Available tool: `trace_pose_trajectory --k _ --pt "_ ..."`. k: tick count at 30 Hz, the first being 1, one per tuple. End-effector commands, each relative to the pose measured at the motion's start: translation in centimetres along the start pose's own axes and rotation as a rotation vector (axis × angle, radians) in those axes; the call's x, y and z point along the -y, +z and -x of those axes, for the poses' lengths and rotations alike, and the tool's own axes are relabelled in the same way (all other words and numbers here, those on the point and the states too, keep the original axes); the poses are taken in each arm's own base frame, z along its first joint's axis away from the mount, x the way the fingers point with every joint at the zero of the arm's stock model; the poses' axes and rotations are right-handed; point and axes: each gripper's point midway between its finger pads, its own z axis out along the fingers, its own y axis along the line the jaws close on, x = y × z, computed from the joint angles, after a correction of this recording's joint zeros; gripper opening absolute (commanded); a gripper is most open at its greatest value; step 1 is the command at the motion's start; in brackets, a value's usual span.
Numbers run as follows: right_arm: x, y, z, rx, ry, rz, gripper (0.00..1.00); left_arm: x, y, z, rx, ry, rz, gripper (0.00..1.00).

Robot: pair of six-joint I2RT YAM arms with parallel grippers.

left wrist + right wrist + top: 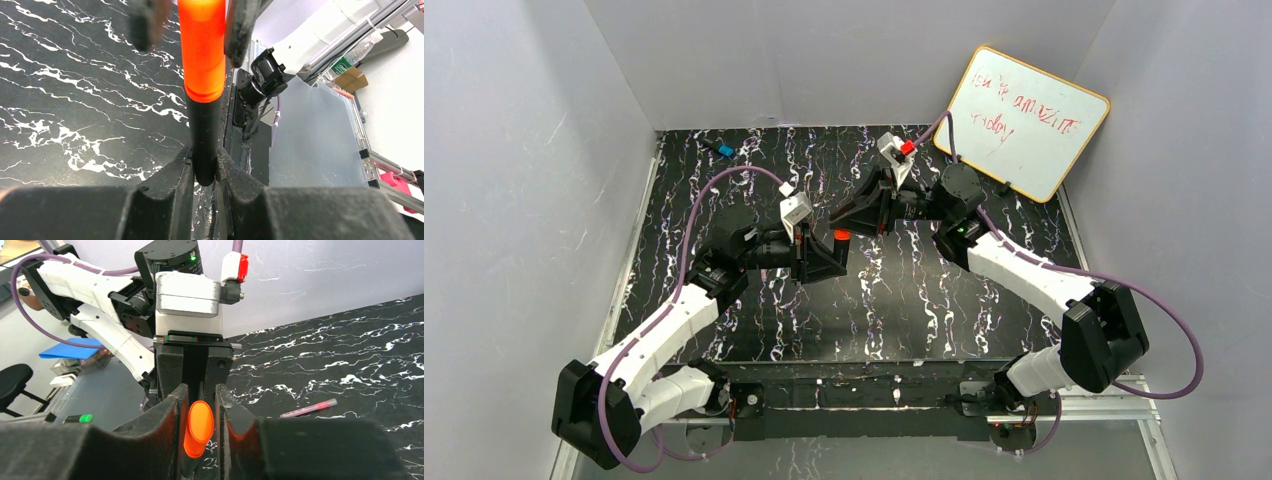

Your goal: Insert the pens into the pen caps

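Robot lab test cell; left arm [659, 335] and right arm [1024, 275] sit bolted side by side on an aluminium rail [1114, 398] at the near table edge. Plain white walls [524, 150] box in the black marbled top [904, 300] on three sides. A purple cable [1189, 350] loops off each arm; a whiteboard [1024, 120] with red scribble leans in the far right corner. Wrist views show the room past the cell: office chair [15, 382]; blue sheet [70, 349] on a cluttered bench; cardboard box [356, 80]; bottle [362, 47]; more extrusion framing [387, 165].
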Motion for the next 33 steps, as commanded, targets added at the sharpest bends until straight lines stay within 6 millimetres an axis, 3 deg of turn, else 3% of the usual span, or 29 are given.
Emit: trace_pose_trajectory --k 1,5,14,20,33 --pt "-0.5 0.4 0.6 0.012 -0.038 0.035 0.28 0.7 -0.3 1.0 0.015 0.038 -0.023 0.00" --pt "-0.5 0.5 0.4 -0.008 -0.029 0.044 0.02 0.7 -0.4 1.1 0.018 0.040 -0.022 0.00" --pt "-0.4 0.8 -0.3 -0.132 -0.032 0.098 0.01 0.7 -0.5 1.2 0.021 0.045 -0.024 0.00" --pt "-0.4 0.6 -2.4 -0.180 0.019 0.139 0.01 0.8 -0.8 2.0 0.042 0.074 -0.016 0.00" --pt "-1.6 0.3 -6.1 -0.242 0.087 0.149 0.01 0.4 -2.0 8.3 0.214 0.194 0.050 0.00"
